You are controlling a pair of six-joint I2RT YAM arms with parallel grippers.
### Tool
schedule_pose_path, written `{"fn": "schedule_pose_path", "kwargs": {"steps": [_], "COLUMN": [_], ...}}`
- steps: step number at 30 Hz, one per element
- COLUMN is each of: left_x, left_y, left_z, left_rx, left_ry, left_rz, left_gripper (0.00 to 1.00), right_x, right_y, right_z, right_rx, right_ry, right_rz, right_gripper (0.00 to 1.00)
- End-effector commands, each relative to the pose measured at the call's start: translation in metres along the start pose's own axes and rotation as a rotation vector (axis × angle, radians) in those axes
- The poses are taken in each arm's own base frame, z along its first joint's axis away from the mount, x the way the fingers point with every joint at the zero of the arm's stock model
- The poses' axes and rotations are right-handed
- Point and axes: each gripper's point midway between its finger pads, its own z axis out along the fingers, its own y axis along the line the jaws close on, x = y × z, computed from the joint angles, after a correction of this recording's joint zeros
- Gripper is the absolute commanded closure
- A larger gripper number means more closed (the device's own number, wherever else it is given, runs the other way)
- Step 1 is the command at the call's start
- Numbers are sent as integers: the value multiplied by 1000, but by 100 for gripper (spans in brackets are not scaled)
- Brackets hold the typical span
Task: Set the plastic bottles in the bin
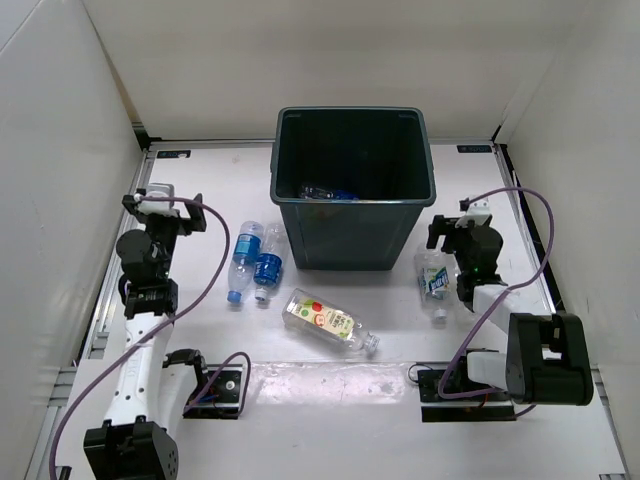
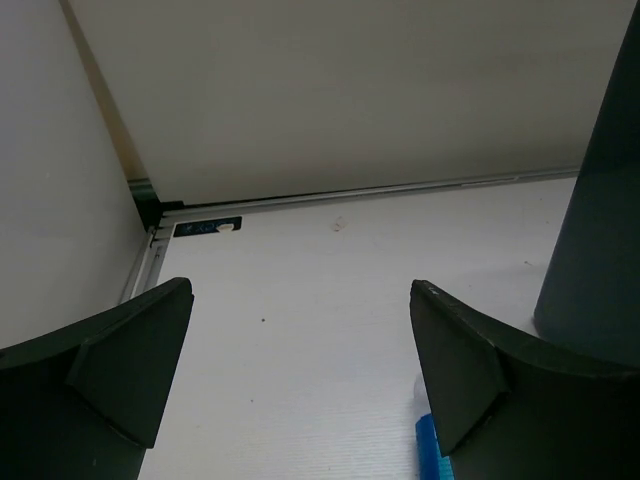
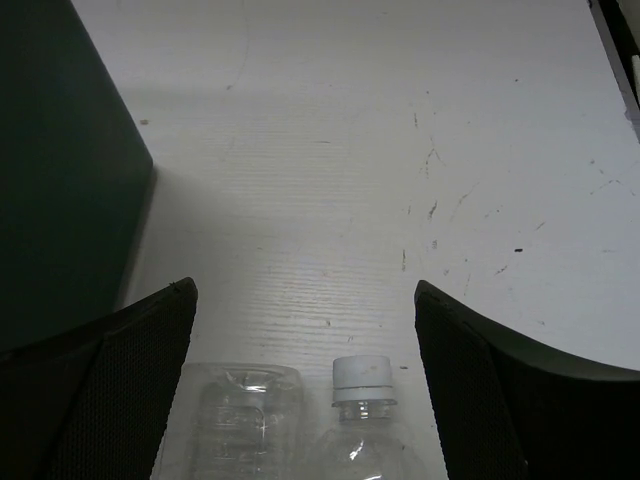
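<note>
Fruit-labelled bottle (image 1: pixel 325 320): lying mid-table, nearest the bases. Left arm (image 1: pixel 140 335): stretched up the left side; left gripper (image 2: pixel 300 292) spread wide, nothing between its fingers; bare table (image 1: pixel 212 190) ahead to the far wall (image 2: pixel 350 90). Blue-labelled pair (image 1: pixel 267 267): lying at the bin's left front corner. Right arm (image 1: pixel 490 300): folded low; right gripper (image 3: pixel 305 290) wide, over a white-capped bottle (image 3: pixel 362 378) beside the bin (image 1: pixel 350 235). Further bottles (image 1: pixel 322 191) lie inside it

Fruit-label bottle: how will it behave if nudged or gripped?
The fruit-label bottle lies on its side on the table, so a nudge would probably roll or spin it. It looks clear and empty: likely light, easily knocked away. Thin plastic may dent under a firm squeeze.
</note>
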Motion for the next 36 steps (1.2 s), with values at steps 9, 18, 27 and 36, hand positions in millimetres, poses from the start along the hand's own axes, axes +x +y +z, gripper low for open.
{"fn": "schedule_pose_path", "kwargs": {"steps": [9,18,27,36], "left_x": [25,52,87,89], "left_y": [6,12,14,24], "left_z": [-5,4,31,36], "left_rx": [-74,-161,-167,-252], "left_ry": [194,330,614,653], "left_rz": [-155,-286,-303,-351], "left_gripper": [0,0,0,0], "right_x": [-111,-101,-8,45], "right_y": [9,-50,-51,-37], "right_z": [-28,-84,-94,-121], "right_rx": [-139,-246,-342,-303], "right_ry": [281,649,1119,1351], "right_rz": [-312,206,284,220], "right_gripper": [10,10,10,10]}}
